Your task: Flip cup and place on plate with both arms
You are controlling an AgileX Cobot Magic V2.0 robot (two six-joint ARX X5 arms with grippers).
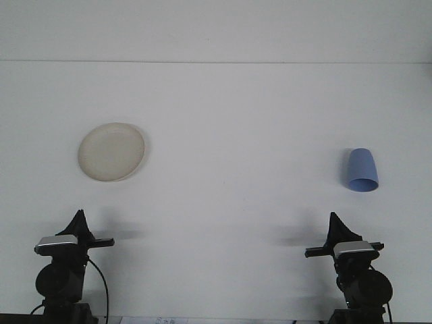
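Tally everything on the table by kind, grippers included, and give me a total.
Plate, off-white: 1
Cup, blue, lying on its side: 1
Grippers, left gripper and right gripper: 2
Total: 4

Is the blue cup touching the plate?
Apart. The front view shows the blue cup far on the right and the plate far on the left, with bare white table between them.
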